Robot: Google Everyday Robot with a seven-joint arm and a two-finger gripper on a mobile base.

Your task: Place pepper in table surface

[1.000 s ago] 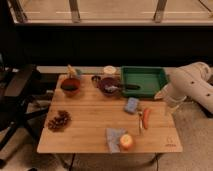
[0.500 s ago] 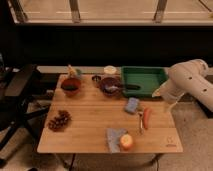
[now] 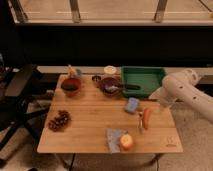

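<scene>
While the small, tapered orange-red pepper (image 3: 146,118) lies on the light-brown slatted wooden table surface (image 3: 85,137), near its right edge, we see the two-finger gripper (image 3: 159,101) on the white arm hovering up and to the right of it, jaws spread and holding nothing. The pepper's long axis runs roughly front to back, tilted slightly. It lies near the gripper but apart from it, just beside a small blue block (image 3: 132,105). We judge the placing done.

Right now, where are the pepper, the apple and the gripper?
pepper (image 3: 146,118): camera view, middle of its body.
apple (image 3: 126,142): camera view, centre of the fruit.
gripper (image 3: 157,99): camera view, arm's tip, open, by the tray (image 3: 142,69) right corner.
</scene>
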